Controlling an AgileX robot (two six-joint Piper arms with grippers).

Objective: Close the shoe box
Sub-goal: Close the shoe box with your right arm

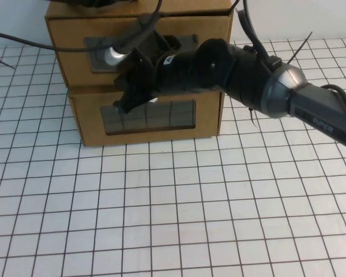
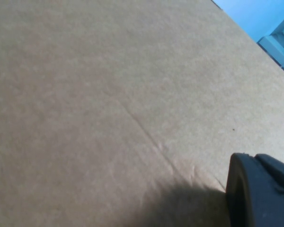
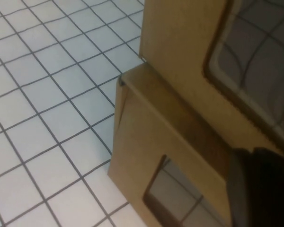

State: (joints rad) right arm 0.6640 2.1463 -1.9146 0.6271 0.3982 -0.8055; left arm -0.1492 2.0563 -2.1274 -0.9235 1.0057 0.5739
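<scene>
Open table (image 1: 161,219) before stacked boxes (image 1: 144,75)

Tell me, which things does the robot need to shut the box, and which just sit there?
Needed: upper shoe box; right gripper, at the boxes' fronts.
Just there: lower cardboard box; left gripper, over plain cardboard; gridded table.

shoe box (image 1: 150,121): brown | table (image 1: 173,219): white, black grid | right arm (image 1: 230,72): black
</scene>
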